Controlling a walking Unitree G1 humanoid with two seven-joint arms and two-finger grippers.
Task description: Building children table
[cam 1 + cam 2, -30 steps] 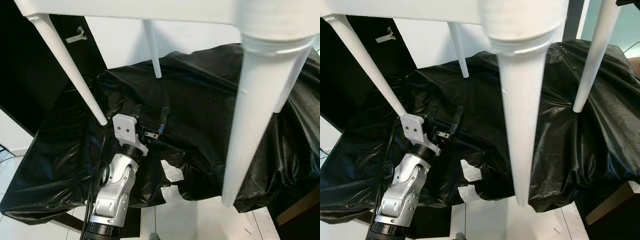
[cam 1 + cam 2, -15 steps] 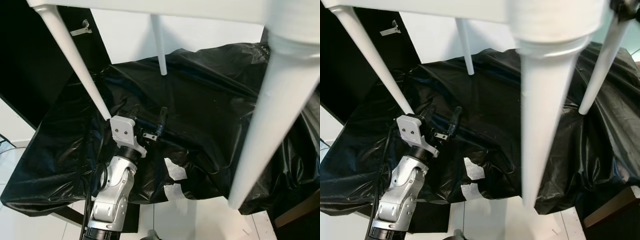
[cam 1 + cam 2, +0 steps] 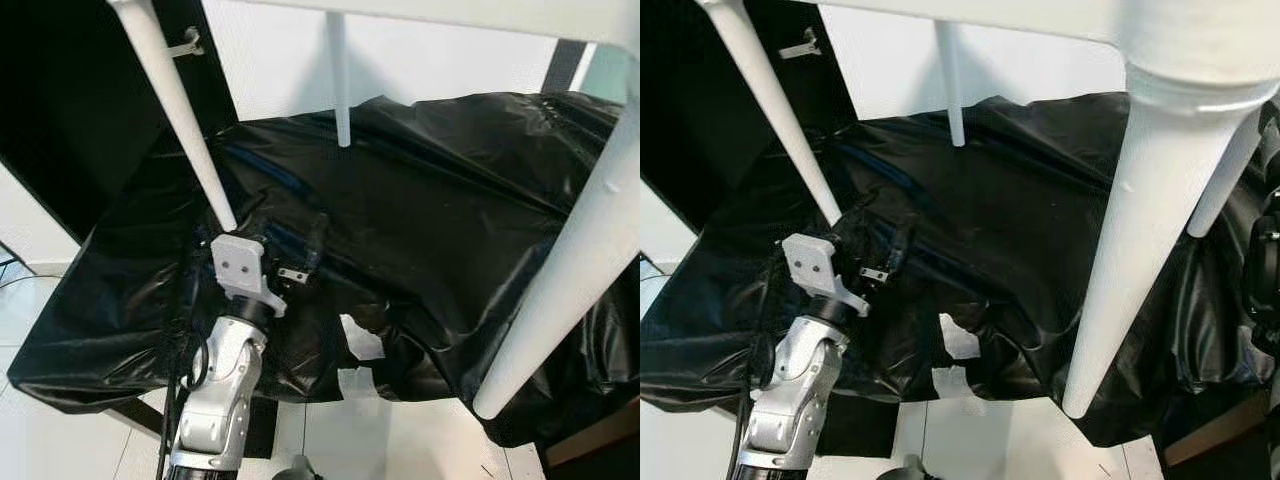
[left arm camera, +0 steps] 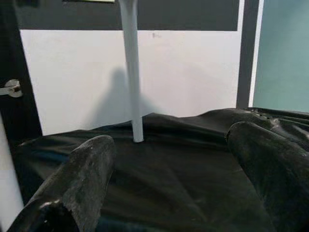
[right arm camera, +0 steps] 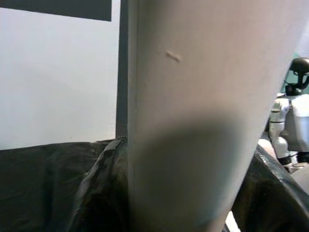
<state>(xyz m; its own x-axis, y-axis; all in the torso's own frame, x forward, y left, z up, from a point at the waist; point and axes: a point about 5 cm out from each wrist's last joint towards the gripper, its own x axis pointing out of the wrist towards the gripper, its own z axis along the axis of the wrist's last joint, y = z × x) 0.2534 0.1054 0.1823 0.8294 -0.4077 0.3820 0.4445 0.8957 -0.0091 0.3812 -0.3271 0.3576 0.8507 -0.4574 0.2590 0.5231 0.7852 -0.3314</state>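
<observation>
The table (image 3: 560, 15) had swung rightward overhead, legs pointing down. The right claw (image 5: 159, 212) gripped the near leg (image 3: 1140, 240); the left claw (image 3: 290, 240), fingers spread and empty, hung just below another leg (image 3: 185, 115).

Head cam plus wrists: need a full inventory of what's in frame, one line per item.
table top: 1, white, held up across the top of the head views
table legs: 4, white, tapered, pointing down over the black sheet
black plastic sheet: 1, black, glossy, draped over a low surface ahead
tape patches: 2, white, on the sheet's near edge
door panel: 1, black, at left, with a silver handle
wall: white, behind the sheet
second humanoid: 1, silver and black, background of the right wrist view
left gripper: black fingers open, over the sheet
right gripper: around the nearest leg
</observation>
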